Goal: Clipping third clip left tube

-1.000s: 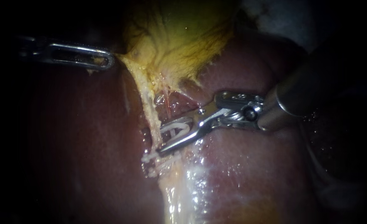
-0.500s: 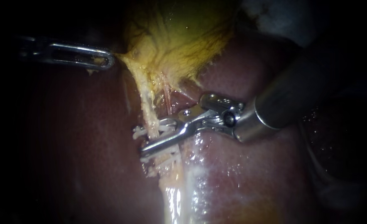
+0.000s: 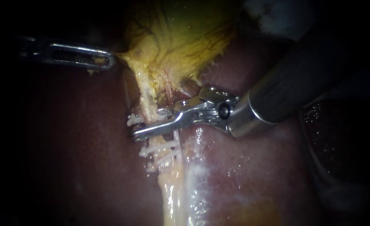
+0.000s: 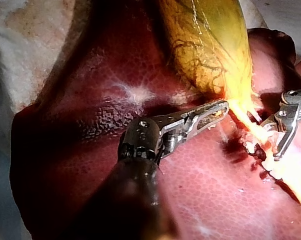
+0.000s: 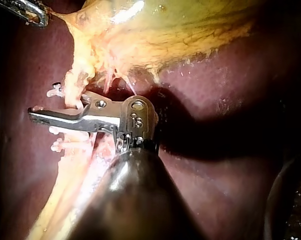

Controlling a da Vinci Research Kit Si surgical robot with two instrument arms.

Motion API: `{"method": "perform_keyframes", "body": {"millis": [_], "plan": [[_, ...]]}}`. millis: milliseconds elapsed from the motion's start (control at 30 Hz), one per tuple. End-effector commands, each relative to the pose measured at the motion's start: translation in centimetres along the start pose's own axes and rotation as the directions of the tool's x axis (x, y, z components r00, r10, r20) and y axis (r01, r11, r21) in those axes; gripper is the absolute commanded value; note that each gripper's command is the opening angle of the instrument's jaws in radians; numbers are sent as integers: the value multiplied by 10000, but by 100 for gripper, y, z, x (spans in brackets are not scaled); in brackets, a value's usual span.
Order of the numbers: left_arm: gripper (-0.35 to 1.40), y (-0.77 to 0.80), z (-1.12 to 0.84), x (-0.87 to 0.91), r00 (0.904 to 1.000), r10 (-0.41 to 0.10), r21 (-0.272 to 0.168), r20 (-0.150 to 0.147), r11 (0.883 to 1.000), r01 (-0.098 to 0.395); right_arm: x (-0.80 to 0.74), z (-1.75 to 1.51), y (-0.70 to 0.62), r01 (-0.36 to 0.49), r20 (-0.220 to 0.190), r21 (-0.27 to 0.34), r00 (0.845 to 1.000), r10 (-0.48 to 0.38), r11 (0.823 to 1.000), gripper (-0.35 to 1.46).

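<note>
Endoscope view, right instrument (image 3: 145, 125) further left than a second ago, jaws narrowed on a white clip (image 3: 131, 120) across the left tube (image 3: 149, 104), above two lower clips (image 3: 158, 151), left instrument (image 3: 107, 62) unmoved, left wrist view, its jaws (image 4: 218, 109) clamping the gallbladder (image 4: 210, 45) edge, right wrist view, clip (image 5: 54, 91) straddling tube.

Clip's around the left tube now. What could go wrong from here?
1. The thin reddish tube runs right beside the right instrument; its jaws, still open around the clip and the left tube, could catch that too.
2. The two clips below sit close; the new one may crowd them.
3. The left instrument holds the gallbladder taut; a slip could slacken the tube.
</note>
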Motion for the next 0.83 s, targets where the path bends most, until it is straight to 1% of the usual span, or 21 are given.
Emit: {"method": "perform_keyframes", "body": {"millis": [33,100,233,267,300,333,600,833], "plan": [[-35,0,0,0,10000,3,-14,5,10000,-3,0,0,0,11,-3,-4,10000,-11,10000,20],[-35,0,0,0,10000,3,-14,5,10000,-3,0,0,0,7,-23,-20,10000,-7,10000,10],[-35,0,0,0,10000,3,-13,4,10000,-3,-1,0,-1,-400,56,-49,9992,400,9992,-10],[-35,0,0,0,10000,3,-14,4,10000,-3,-1,0,-1,-458,68,-53,9989,458,9989,-18],[-35,0,0,0,10000,3,-14,4,10000,-3,-1,0,-2,-515,80,-56,9986,516,9987,-33],[-35,1,0,0,10000,3,-14,4,10000,-3,-2,0,-2,-629,107,-65,9980,630,9980,-35],[-35,1,0,0,10000,4,-12,3,10000,-4,-8,0,0,-588,172,-13,9981,588,9983,-35],[-35,2,-1,0,10000,4,-8,2,10000,-4,-8,0,1,-585,175,-12,9981,585,9983,-35]]}}
